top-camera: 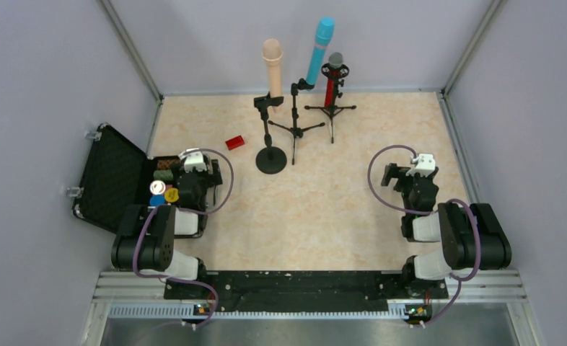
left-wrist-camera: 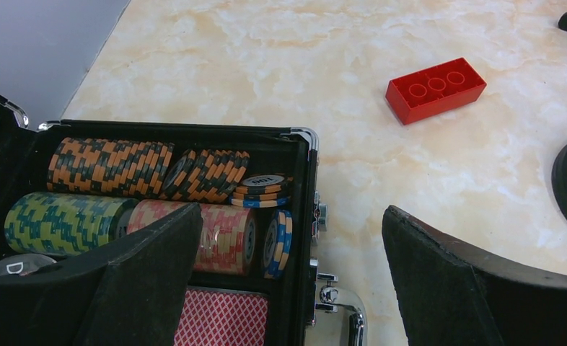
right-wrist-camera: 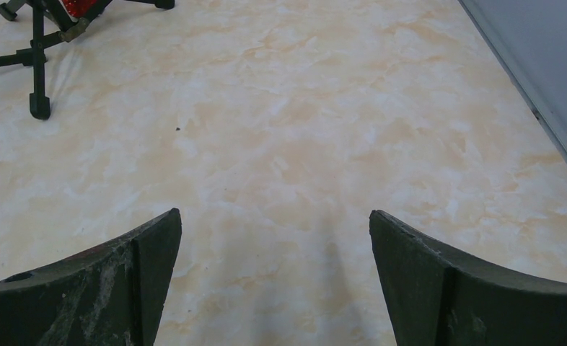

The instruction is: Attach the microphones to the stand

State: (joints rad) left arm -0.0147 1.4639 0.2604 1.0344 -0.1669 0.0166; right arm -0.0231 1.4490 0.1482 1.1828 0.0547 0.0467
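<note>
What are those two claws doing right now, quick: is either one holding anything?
Left gripper: open, holding nothing.
Right gripper: open, holding nothing.

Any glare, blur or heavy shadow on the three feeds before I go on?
Top external: even light, no glare, the cyan microphone crisp. Left wrist: red block and poker chips sharp, small glints on the chrome latch, own jaws dark. Right wrist: faint shadow on the table between the jaws, tripod leg sharp.
</note>
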